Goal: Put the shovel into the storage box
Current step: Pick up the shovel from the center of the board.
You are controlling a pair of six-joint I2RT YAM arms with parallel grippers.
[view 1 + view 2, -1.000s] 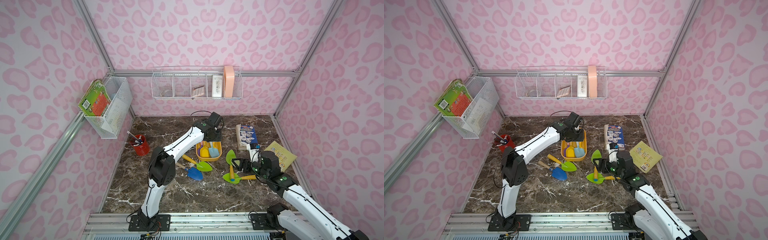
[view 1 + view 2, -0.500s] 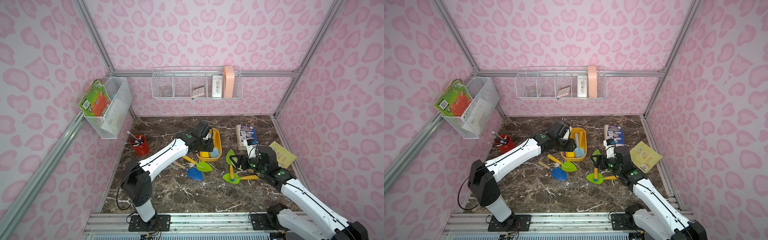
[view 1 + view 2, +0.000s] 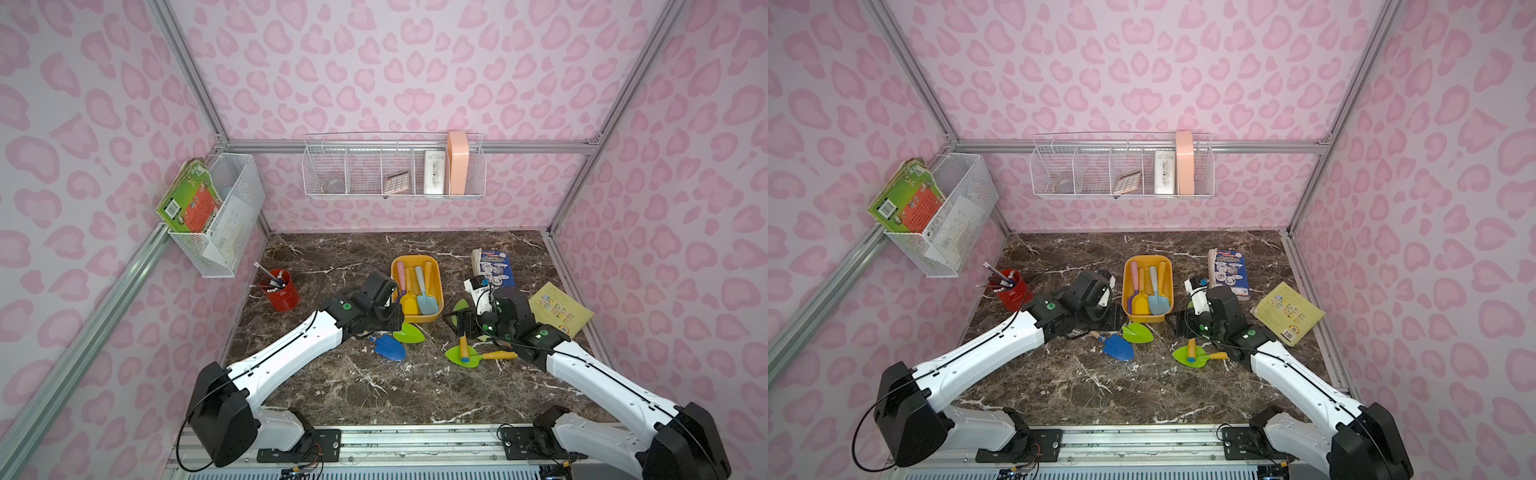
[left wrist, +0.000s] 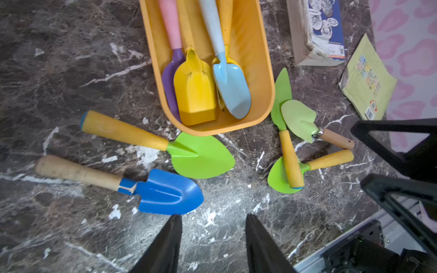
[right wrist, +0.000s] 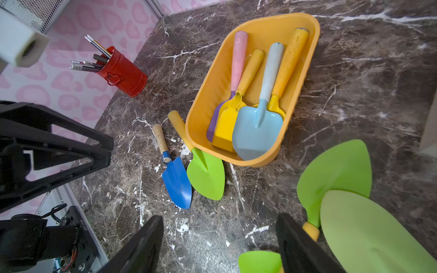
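Got the blue shovel (image 4: 165,191) and green shovel (image 4: 201,156) lying loose on the tabletop (image 4: 71,71) just beside the storage box (image 4: 260,59), with left pincer (image 4: 212,219) near them apart and empty and right pincer (image 5: 220,218) apart too, so looks like pre-grab, probably needs dropping onto a handle and clamping.

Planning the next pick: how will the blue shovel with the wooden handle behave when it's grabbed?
The blue shovel looks rigid, its glossy blade probably metal, so likely blade-heavy if gripped at the handle end. The round wooden handle may roll slightly when nudged, though the wide blade should stop it.
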